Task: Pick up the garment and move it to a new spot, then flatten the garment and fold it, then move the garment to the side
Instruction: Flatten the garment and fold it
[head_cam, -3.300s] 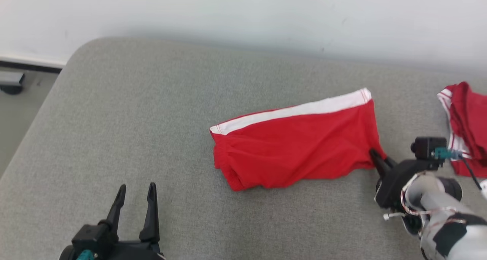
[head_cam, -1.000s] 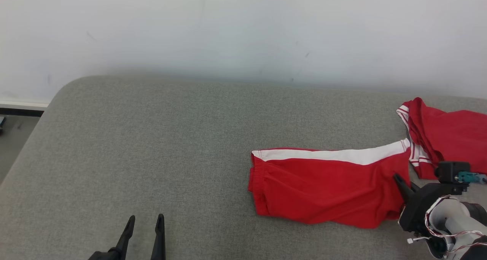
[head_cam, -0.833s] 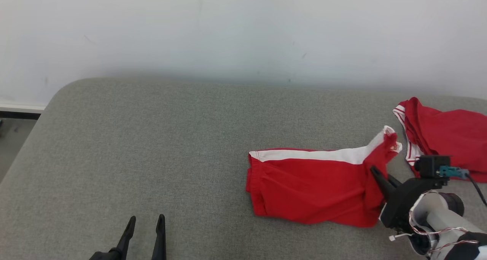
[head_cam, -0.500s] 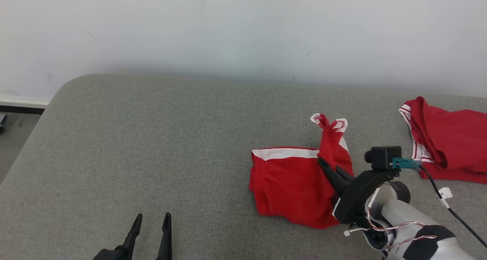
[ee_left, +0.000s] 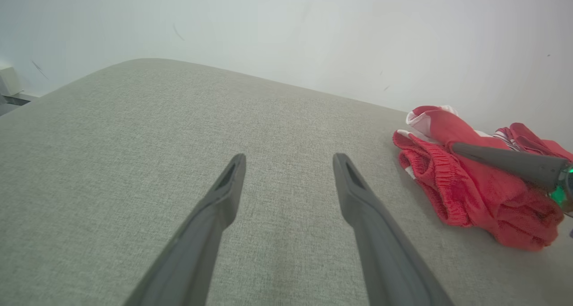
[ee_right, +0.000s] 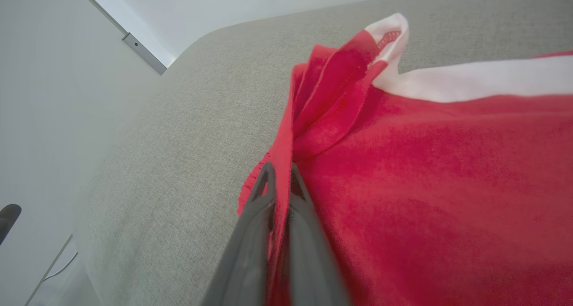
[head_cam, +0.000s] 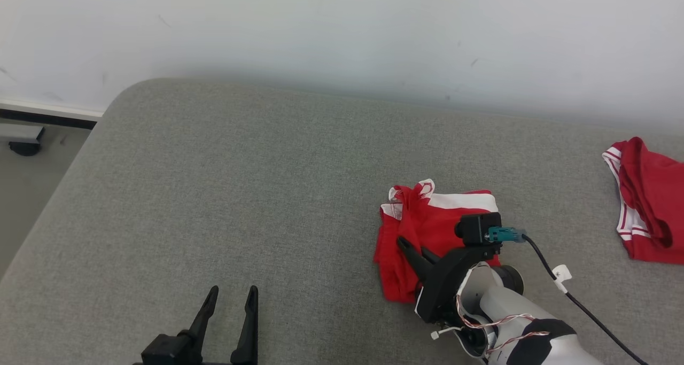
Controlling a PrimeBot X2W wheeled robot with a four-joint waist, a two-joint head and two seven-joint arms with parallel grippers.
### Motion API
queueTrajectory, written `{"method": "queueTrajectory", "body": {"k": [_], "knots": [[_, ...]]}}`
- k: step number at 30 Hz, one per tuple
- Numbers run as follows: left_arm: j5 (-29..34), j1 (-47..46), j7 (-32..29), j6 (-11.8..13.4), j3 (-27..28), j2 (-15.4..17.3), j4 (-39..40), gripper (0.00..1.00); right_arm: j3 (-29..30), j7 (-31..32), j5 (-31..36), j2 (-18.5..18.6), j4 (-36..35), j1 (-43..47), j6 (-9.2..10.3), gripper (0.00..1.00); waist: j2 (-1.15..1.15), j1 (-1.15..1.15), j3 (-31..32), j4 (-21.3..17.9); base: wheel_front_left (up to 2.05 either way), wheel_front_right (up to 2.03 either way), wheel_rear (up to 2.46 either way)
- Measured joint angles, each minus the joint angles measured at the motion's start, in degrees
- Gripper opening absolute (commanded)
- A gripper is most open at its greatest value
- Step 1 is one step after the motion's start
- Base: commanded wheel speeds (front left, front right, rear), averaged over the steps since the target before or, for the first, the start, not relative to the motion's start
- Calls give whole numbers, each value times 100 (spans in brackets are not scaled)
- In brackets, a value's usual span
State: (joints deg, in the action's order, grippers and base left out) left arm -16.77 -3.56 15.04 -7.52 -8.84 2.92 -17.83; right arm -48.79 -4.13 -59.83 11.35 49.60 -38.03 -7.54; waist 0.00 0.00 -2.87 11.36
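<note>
The garment (head_cam: pixel 427 226), red shorts with a white side stripe, lies doubled over on the grey cushion (head_cam: pixel 240 194) right of centre. My right gripper (head_cam: pixel 409 246) is shut on a red fold of it at its left end; the right wrist view shows the cloth (ee_right: pixel 403 162) pinched between the two fingers (ee_right: pixel 255 207). The white-edged leg end stands up beyond the fingertips. At the bottom of the head view my left gripper (head_cam: pixel 231 295) is open and holds nothing, well left of the garment. The left wrist view has the garment (ee_left: pixel 465 180) at its right with the right gripper's finger (ee_left: pixel 501 160) lying on it.
A second red garment with white trim (head_cam: pixel 646 199) is bunched at the cushion's far right edge. A pale wall (head_cam: pixel 342 28) rises behind the cushion. Floor and a dark object (head_cam: pixel 24 140) show past the rounded left corner. A black cable (head_cam: pixel 577 301) trails from the right wrist.
My right gripper has carried the garment's right end up and over to the left, folding the shorts onto themselves. The head camera has shifted; the left gripper stays open.
</note>
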Motion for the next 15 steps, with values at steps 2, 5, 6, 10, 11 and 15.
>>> {"method": "queueTrajectory", "body": {"k": [2, 5, 6, 10, 11, 15], "knots": [[-15, -31, 0, 0, -11, 0, -2, 100, -34, -2, 13, -101, 149, -21, 0, 0, 0, 0, -37, 44, 0, 0, 0], [-20, -31, 0, 0, -2, 0, -22, 100, -70, -94, 42, -182, 272, -52, 0, 2, 0, 0, -69, 79, 0, 0, 0], [-20, -32, 0, 1, 8, 0, -26, 100, -89, -167, 49, -193, 275, -62, 0, 45, 0, 0, -68, 76, 0, 0, 0], [-7, -24, 0, 1, 100, 0, -27, 100, -115, -399, 62, -168, 216, -78, 0, 100, 0, 0, -24, 10, 0, 0, 0], [2, -16, 0, 1, 116, 0, -26, 100, -109, -481, 62, -140, 176, -86, 0, 100, 0, 0, -10, -13, 0, 0, 0], [14, 11, 0, 1, 156, 0, -24, 100, -46, -744, 56, 26, -23, -114, 0, 100, 0, 0, 38, -80, 0, 0, 0]]}}
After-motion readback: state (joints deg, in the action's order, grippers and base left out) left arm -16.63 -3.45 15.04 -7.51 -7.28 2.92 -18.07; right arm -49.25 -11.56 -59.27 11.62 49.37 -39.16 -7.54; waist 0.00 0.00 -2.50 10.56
